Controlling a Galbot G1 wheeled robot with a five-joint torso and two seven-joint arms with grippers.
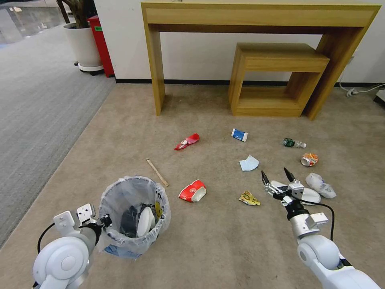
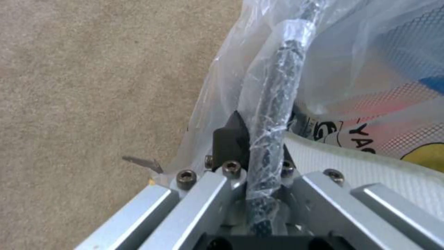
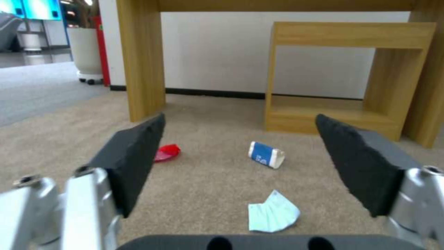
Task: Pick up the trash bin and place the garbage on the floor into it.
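**Trash bin held by its rim, litter waiting on the carpet**

Trash bin (image 1: 134, 216) sits in the lower left of the head view, its crinkled clear liner bunched over the rim, with a white slipper (image 1: 145, 221) and some dark stuff already inside. The left gripper (image 1: 105, 220) is at the bin's near-left edge; in the left wrist view its jaws are closed on the bag-covered rim (image 2: 273, 104), one dark pad (image 2: 230, 139) pressed against the plastic. So the bin looks secured, and the collecting step is the one in hand.

The right gripper (image 1: 276, 175) hangs in the lower right of the head view, jaws spread wide and holding nothing, held level high above the floor, overlapping a second white slipper (image 1: 309, 195) in that view. The right wrist view looks out between the two black pads at the blue mask (image 3: 273, 214), the blue-white cup (image 3: 266, 155) and a red crushed cup (image 3: 166, 152) farther off.

Across the floor (image 1: 208, 249), a beige carpet, lie more bits: another red crushed cup (image 1: 193, 191) right of the bin, a stick (image 1: 157, 172), a yellow wrapper (image 1: 249, 198), a small bottle (image 1: 293, 143), an orange can (image 1: 309, 159) and a white wad (image 1: 321, 185).

To my eye the next move calls for the right arm to drop onto the second slipper, pinch it firmly, then carry it left across to the bin's mouth. The slipper is flat and floppy, so a shallow grip could slide off.
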